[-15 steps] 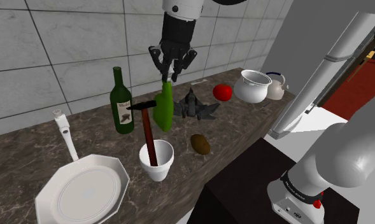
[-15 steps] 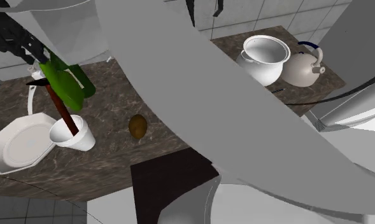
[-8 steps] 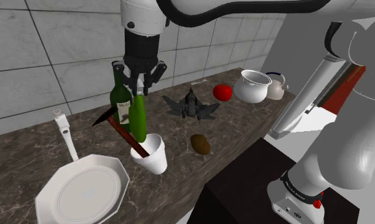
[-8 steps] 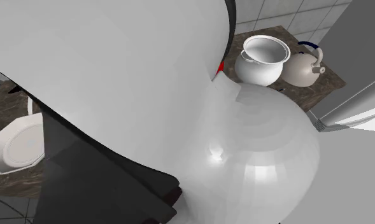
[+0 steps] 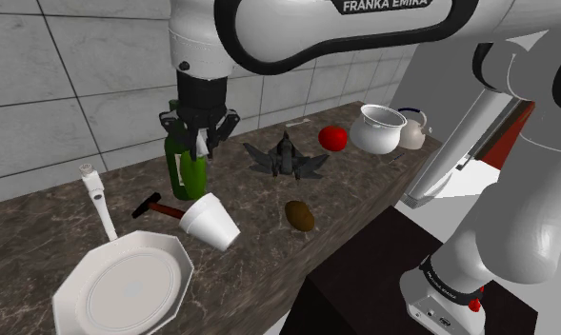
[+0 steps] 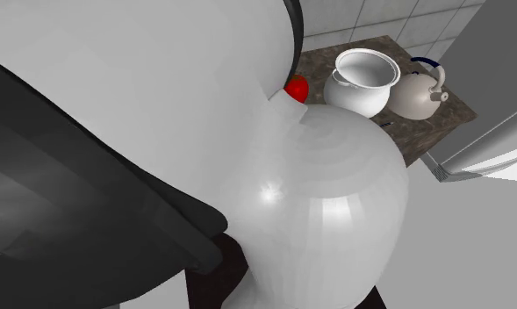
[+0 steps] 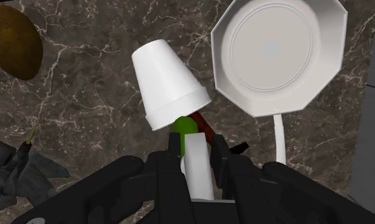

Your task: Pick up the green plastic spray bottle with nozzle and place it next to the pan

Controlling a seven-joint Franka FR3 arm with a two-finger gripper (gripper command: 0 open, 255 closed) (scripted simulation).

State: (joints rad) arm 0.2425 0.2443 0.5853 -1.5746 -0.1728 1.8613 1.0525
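Note:
My black gripper [image 5: 201,141] is shut on the top of the green spray bottle [image 5: 194,174], which hangs upright over the dark marbled counter. In the wrist view the fingers [image 7: 219,151] clasp its white nozzle, with the green body [image 7: 184,127] below. The white octagonal pan [image 5: 126,285] lies flat near the counter's front left corner in the shoulder view, its long handle [image 5: 100,202] pointing toward the wall. From the wrist, the pan [image 7: 278,54] lies just beyond and beside the bottle.
A white cup [image 5: 210,224] lies tipped on its side between bottle and pan, a hammer's handle still inside it. A dark green wine bottle [image 5: 175,145] stands right behind the held bottle. Further right are a dark object [image 5: 292,160], a brown kiwi [image 5: 300,216], a tomato [image 5: 332,138], a pot [image 5: 377,128] and a kettle [image 5: 413,128].
The arm has carried the green bottle toward the shoulder view's left, in front of the wine bottle. The cup has tipped over and the hammer has tipped with it, its handle still inside.

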